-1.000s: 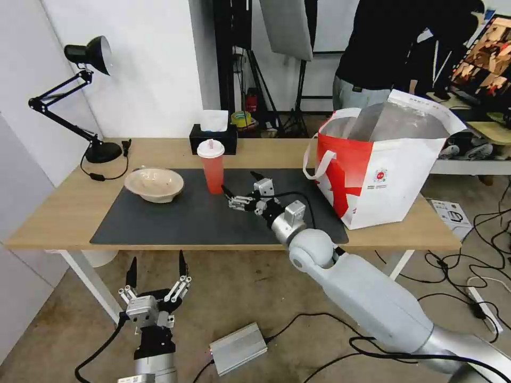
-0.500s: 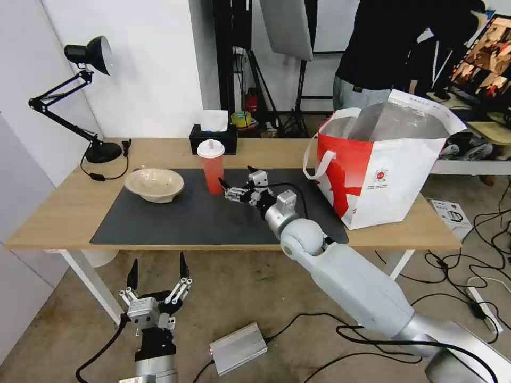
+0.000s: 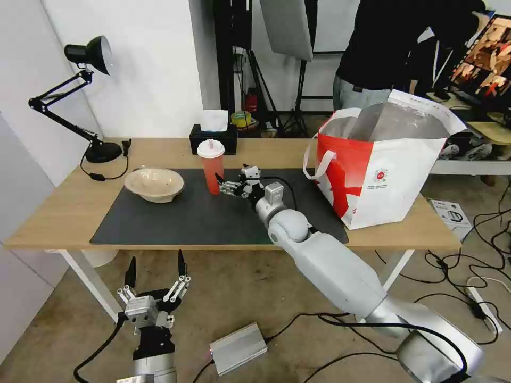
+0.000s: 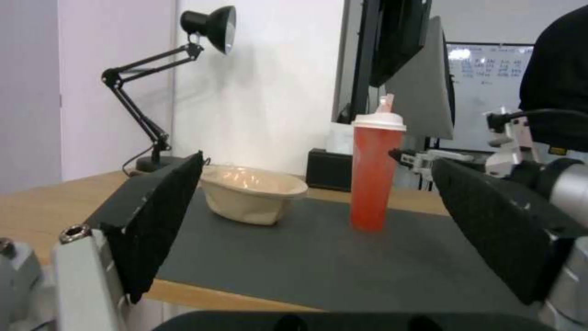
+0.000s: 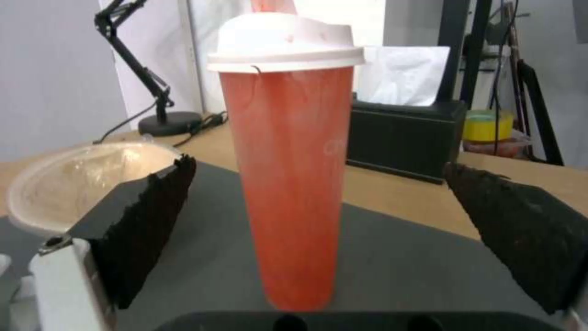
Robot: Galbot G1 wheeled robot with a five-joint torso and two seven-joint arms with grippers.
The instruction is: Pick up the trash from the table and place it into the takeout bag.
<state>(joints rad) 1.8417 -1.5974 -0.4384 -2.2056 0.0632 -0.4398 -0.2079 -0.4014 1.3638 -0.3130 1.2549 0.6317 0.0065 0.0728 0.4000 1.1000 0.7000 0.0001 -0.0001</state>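
Two pieces of trash stand on the table's (image 3: 64, 207) dark mat (image 3: 186, 221): a red drink cup (image 3: 212, 169) with a white lid and a shallow beige bowl (image 3: 154, 184) to its left. My right gripper (image 3: 230, 173) is open just right of the cup, low over the mat. In the right wrist view the cup (image 5: 294, 174) stands upright between and ahead of the fingers (image 5: 153, 216), apart from them. The takeout bag (image 3: 383, 170) gapes open at the table's right end. My left gripper (image 3: 156, 258) is held up open in front of the table, facing the cup (image 4: 375, 177) and the bowl (image 4: 252, 193).
A black tissue box (image 3: 213, 138) sits right behind the cup. A black desk lamp (image 3: 88, 96) stands at the back left corner. A silver box (image 3: 238, 348) and cables lie on the floor. A person stands behind the bag.
My right gripper has slid left and a little farther back over the mat, nearing the red cup. The left arm has barely moved.
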